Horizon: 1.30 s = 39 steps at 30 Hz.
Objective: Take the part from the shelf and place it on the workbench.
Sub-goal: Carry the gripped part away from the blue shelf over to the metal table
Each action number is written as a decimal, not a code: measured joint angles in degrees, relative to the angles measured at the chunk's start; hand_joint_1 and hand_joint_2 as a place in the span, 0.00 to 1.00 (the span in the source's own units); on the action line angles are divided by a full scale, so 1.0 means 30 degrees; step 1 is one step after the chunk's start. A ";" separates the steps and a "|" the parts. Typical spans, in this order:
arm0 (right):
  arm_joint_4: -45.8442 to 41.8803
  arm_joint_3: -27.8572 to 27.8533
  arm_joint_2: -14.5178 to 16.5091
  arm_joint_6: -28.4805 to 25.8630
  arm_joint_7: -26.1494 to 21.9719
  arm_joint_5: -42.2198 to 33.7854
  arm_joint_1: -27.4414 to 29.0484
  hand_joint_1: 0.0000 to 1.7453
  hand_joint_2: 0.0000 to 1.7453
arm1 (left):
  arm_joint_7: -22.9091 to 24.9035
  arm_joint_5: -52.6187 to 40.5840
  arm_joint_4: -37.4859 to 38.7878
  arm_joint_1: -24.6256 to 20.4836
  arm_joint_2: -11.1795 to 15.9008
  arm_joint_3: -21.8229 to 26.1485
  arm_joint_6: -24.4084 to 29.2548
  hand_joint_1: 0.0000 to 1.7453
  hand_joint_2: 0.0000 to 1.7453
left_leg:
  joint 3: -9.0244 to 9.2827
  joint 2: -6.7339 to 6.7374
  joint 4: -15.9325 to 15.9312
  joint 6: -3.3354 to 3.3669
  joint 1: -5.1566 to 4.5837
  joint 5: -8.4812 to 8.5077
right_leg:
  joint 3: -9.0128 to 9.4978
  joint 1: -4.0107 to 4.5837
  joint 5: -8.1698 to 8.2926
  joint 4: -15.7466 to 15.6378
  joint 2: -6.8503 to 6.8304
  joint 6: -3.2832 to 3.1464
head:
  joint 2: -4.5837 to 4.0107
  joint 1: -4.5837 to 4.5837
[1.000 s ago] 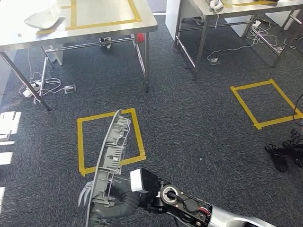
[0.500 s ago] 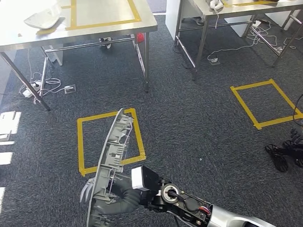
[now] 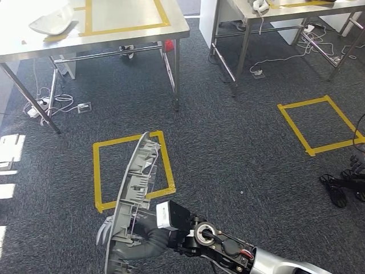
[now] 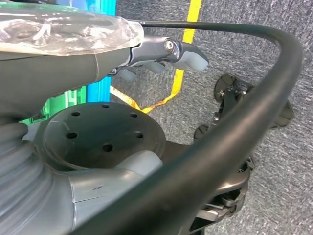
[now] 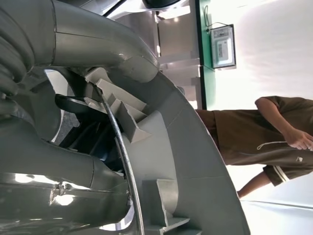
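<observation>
above grey carpet (image 3: 241, 148), right hand (image 3: 142, 240) grips part (image 3: 133, 194).

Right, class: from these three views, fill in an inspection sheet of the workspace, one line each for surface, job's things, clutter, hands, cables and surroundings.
Surface: steel workbench ahead on the left, marked with a yellow tape rectangle; dark carpet floor.
Job's things: long grey ribbed part, carried upright over the floor, not yet on the bench.
Clutter: a pale curved part lies on the bench's left end.
Hands: right hand grips the grey part low down; left hand holds nothing, fingers extended over the carpet.
Cables: white leads and sockets under both benches.
Surroundings: yellow tape squares on the floor; second bench; a person stands nearby.
</observation>
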 joint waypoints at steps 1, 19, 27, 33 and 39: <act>0.0000 -0.0002 0.0000 -0.0029 0.0000 -0.0016 0.0008 1.00 1.00 | 0.0013 -0.0025 0.0000 0.0000 -0.0007 0.0002 -0.0002 0.00 1.00 | 0.0000 0.0000 0.0000 0.0000 0.0000 0.0000 | 0.0000 0.0000 0.0000 0.0000 0.0000 0.0000 | 0.0000 0.0000; -0.0428 -0.0009 -0.0133 -0.0661 0.0084 0.0607 0.0487 1.00 1.00 | -0.0169 -0.0253 0.0002 -0.0102 -0.0120 0.0004 -0.0127 0.00 1.00 | 0.0751 -0.1492 -0.0526 -0.0326 0.0541 -0.0074 | -0.0580 -0.0566 0.0225 0.0875 0.1076 0.0747 | 0.0000 0.0545; -0.0639 -0.0046 -0.0169 -0.0738 0.0117 0.0627 0.0551 1.00 1.00 | -0.0253 -0.0361 0.0000 -0.0098 -0.0042 0.0009 -0.0138 0.00 1.00 | -0.1485 0.0007 0.2920 -0.0825 0.0482 -0.1265 | -0.0155 -0.0257 -0.0014 0.0460 0.0040 -0.0352 | 0.0000 -0.0282; -0.0670 -0.0066 -0.0197 -0.0652 0.0122 0.0861 0.0585 1.00 1.00 | -0.0268 -0.0401 0.0005 -0.0046 -0.0062 0.0005 -0.0189 0.00 1.00 | -0.1980 0.0133 0.2753 -0.0353 0.0304 -0.0004 | -0.0002 0.0046 -0.0266 0.0458 -0.0709 -0.0554 | 0.0000 -0.0335; -0.0743 -0.0169 -0.0217 -0.0614 0.0137 0.0647 0.0619 1.00 1.00 | -0.0311 -0.0463 0.0007 0.0000 -0.0065 0.0002 -0.0273 0.00 1.00 | -0.0727 0.0302 0.0175 -0.0198 -0.0012 0.0482 | 0.0041 0.0158 -0.0491 0.0458 -0.0716 -0.0514 | 0.0000 -0.0166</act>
